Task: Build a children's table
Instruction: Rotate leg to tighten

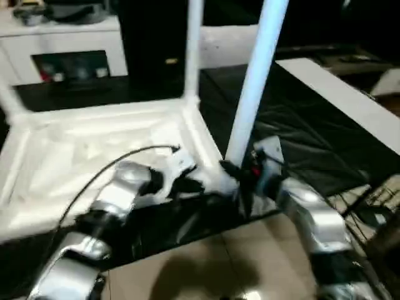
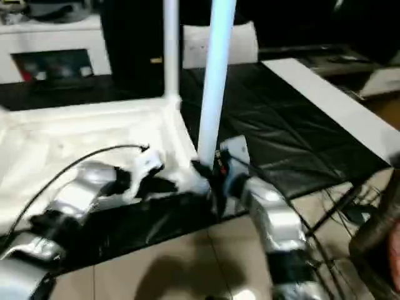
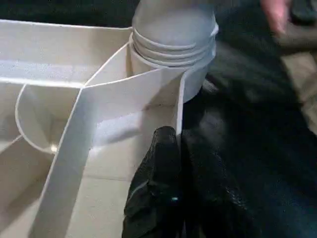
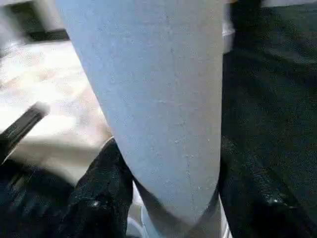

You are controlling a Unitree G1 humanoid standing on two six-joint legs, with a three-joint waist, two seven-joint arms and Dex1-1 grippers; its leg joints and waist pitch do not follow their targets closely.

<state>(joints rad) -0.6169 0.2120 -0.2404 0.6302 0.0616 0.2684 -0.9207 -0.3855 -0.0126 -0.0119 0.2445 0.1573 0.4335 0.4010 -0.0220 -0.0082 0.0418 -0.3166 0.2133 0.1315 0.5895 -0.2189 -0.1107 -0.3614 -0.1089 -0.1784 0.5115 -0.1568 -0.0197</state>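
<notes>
The white table top lies upside down on a black mat, ribbed underside up. One white leg stands upright in the far right corner socket. A second leg stands in the near right corner; its ridged base sits in the round socket. My right gripper is shut on this leg low down, with black fingers on either side of it. My left gripper is at the top's near rim beside that corner, its fingers closed on the rim wall.
A white cabinet with dark openings stands at the back left. The black mat spreads to the right, edged by a white board. Tiled floor lies in front, cables at the right. A person's hand shows beyond the corner.
</notes>
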